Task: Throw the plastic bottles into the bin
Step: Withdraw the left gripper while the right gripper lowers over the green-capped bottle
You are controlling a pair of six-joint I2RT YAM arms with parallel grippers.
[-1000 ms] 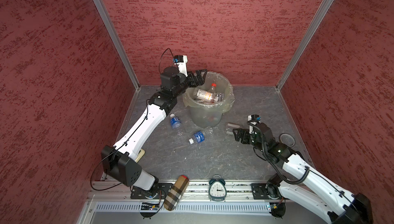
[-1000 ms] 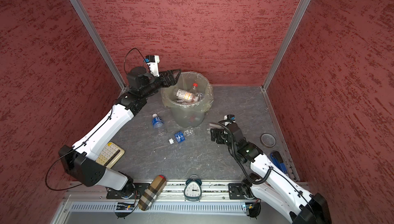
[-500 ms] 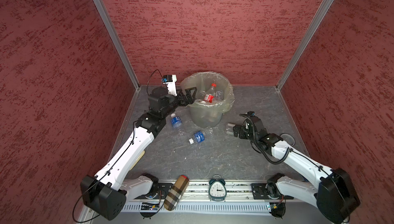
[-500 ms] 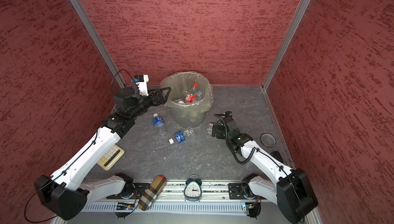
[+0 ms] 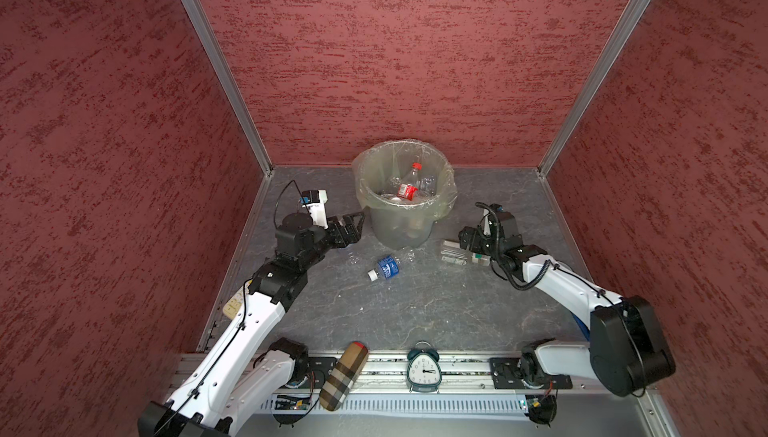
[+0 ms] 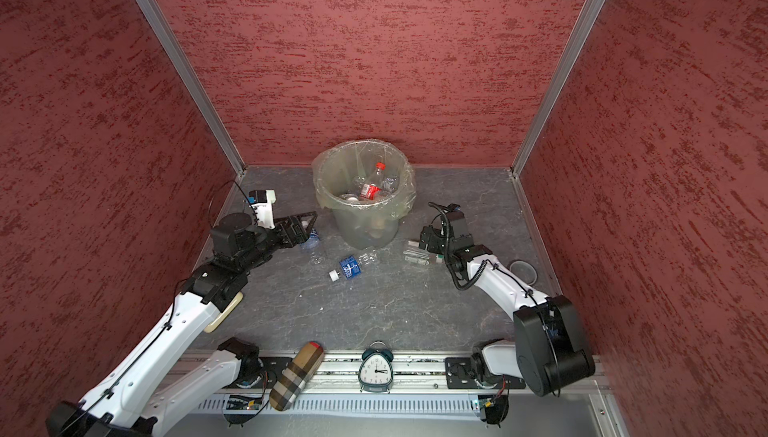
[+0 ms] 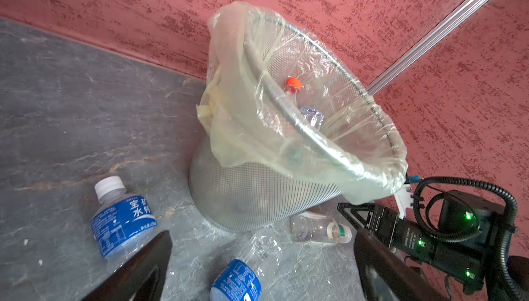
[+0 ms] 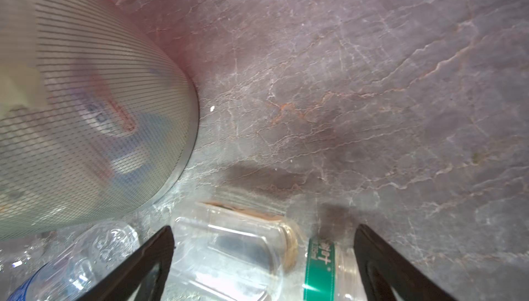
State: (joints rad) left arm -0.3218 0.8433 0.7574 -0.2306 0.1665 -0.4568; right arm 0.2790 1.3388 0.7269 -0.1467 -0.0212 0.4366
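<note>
Bottles [image 5: 406, 190] lie in the round mesh bin [image 5: 395, 233], bag-lined, at the floor's [image 5: 415, 310] back edge. A crushed blue-label bottle [image 5: 388, 266] lies at its foot. Left gripper [image 5: 358, 225] reaches well above the floor, fingers apart, empty. Right gripper [image 8: 264, 228] tilts down, fingers spread over a green-banded bottle [image 8: 319, 256].

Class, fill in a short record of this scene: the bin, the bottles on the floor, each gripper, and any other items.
Bin: upright, bag-lined, several bottles inside, red-label bottle visible
Floor: blue-label bottle near bin; second blue-label bottle further left; green-label bottle
Left gripper: open, holding nothing
Right gripper: open, fingers either side of green-label bottle
Front rail: alarm clock, plaid case
</note>
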